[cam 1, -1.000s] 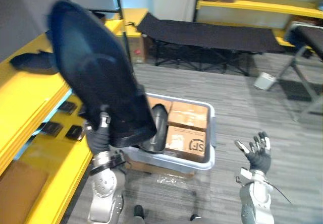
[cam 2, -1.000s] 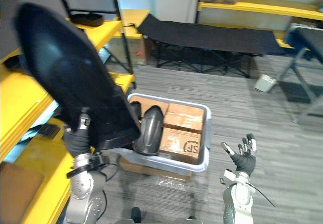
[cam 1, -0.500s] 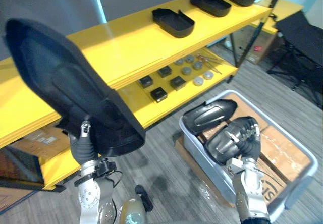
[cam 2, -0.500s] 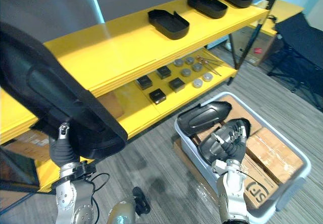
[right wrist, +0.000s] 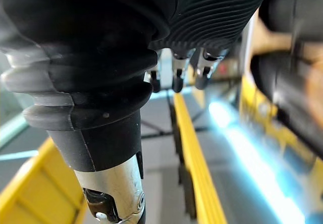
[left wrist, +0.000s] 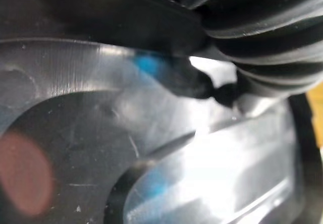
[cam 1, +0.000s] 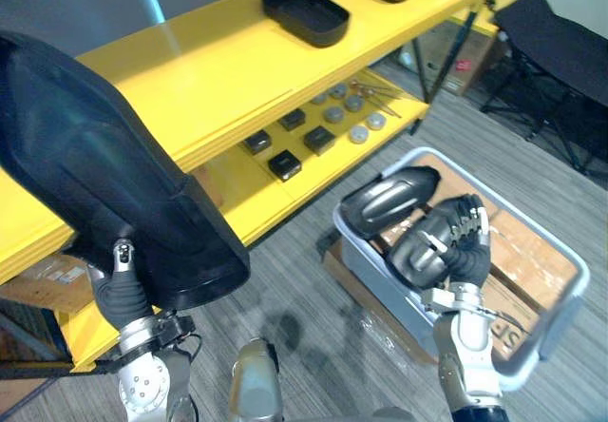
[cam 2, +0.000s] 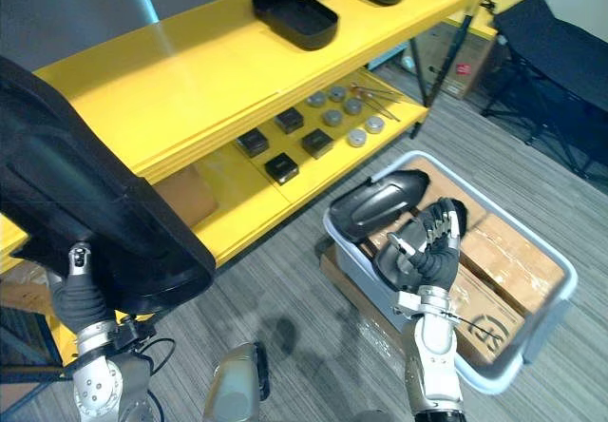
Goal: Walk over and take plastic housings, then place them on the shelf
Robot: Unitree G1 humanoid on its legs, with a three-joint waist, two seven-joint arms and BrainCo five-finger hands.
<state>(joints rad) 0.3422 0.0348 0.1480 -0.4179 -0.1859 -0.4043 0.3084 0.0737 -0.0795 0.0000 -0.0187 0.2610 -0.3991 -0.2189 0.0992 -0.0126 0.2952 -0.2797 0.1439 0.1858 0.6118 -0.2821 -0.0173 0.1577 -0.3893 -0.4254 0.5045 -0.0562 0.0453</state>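
Left eye view: left hand point(cam 1: 120, 292) pinches a big, glossy black, curved plastic housing point(cam 1: 100, 180); right hand point(cam 1: 460, 251) loosely spread.

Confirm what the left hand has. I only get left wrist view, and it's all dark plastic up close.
Observer: The left hand holds a large black housing raised in front of the yellow shelf.
Operator: Any room on the top board?
Observer: Yes. The stretch nearest the robot is bare, and a flat housing lies farther along it.
Operator: And the right hand?
Observer: The right hand is open in the air near the grey bin on the floor. It isn't gripping anything.
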